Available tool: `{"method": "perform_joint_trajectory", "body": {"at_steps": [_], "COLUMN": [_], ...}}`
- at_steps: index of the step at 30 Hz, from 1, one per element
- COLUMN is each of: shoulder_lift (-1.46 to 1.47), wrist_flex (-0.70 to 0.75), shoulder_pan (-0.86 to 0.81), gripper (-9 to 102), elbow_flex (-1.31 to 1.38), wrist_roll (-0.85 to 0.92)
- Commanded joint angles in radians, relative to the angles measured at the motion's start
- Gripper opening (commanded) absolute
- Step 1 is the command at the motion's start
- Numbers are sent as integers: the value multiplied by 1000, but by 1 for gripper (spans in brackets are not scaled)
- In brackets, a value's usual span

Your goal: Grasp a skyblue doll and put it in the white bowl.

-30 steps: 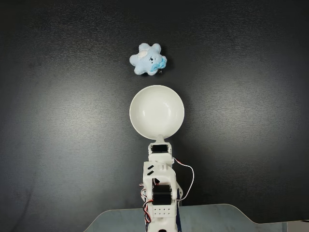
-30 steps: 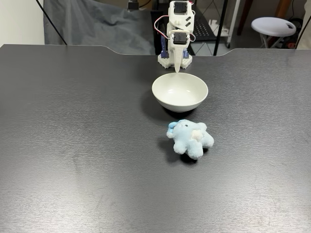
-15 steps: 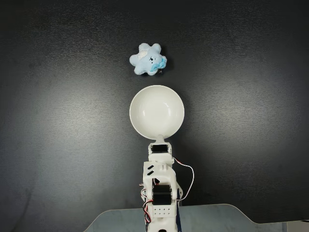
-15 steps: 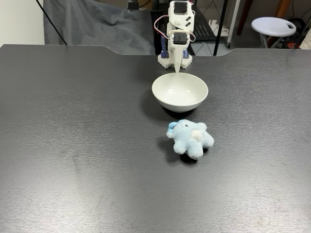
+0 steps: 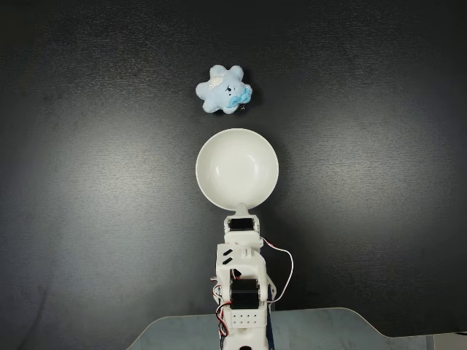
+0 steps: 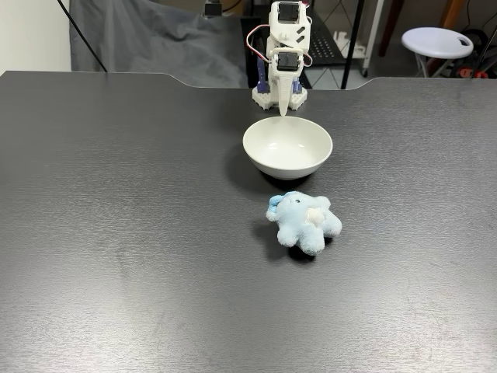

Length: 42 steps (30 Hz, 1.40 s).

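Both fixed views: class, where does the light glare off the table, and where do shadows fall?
In a fixed view from above, the dark table shows a broad pale sheen at left. In the other fixed view, the white bowl and the skyblue doll cast soft shadows to their left; both look sharp.

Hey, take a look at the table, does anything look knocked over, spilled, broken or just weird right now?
Nothing stands out. The white bowl sits upright and empty on the dark table, the skyblue doll lies apart from it on the side away from the arm, and the gripper points down by the bowl's rim.
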<state>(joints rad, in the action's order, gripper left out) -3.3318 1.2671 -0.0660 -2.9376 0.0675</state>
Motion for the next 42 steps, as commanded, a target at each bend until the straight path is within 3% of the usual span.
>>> {"method": "perform_joint_trajectory", "body": {"at_steps": [1,42], "shoulder_lift": [-3,-3], "wrist_flex": [-20,-32], "shoulder_pan": [-12,2], "gripper": [-1,-1], "elbow_flex": [11,9], "wrist_roll": [-9,-8]}}
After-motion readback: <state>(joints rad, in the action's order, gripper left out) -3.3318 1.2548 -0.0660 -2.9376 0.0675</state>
